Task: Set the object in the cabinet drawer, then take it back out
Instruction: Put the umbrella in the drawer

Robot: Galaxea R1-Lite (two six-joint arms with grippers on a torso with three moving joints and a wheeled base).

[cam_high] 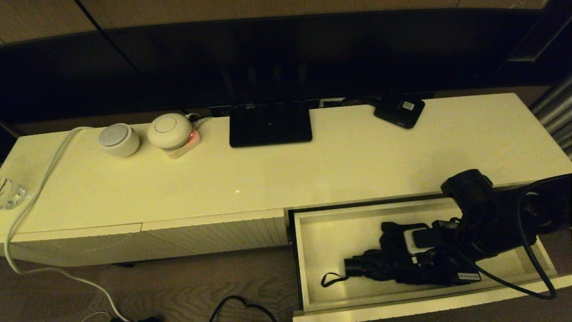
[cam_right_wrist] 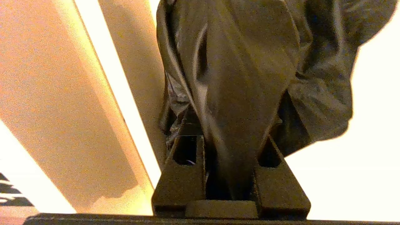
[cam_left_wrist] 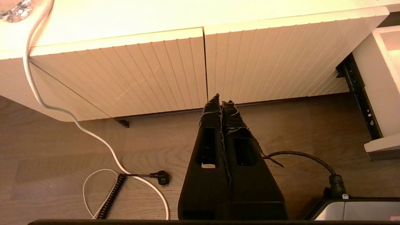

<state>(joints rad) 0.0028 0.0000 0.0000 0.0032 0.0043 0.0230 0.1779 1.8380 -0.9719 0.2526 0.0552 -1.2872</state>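
The cabinet drawer (cam_high: 300, 264) stands pulled out at the lower right, the top edge of its front showing in the head view. Inside lies the black folding umbrella (cam_high: 393, 264), its handle (cam_high: 356, 267) and strap loop (cam_high: 330, 280) pointing left. My right gripper (cam_high: 420, 250) reaches down into the drawer. In the right wrist view its fingers (cam_right_wrist: 184, 162) sit either side of the bunched fabric (cam_right_wrist: 243, 78), shut on it, beside the drawer wall (cam_right_wrist: 103, 78). My left gripper (cam_left_wrist: 222, 101) hangs shut and empty over the floor, in front of the closed ribbed fronts (cam_left_wrist: 125, 72).
On the cabinet top stand a flat black stand (cam_high: 270, 123), a small black box with a white label (cam_high: 399, 111), two round white devices (cam_high: 118, 139) (cam_high: 170, 130) and a glass (cam_high: 9, 192). A white cable (cam_high: 40, 179) trails to the floor. A dark screen fills the back.
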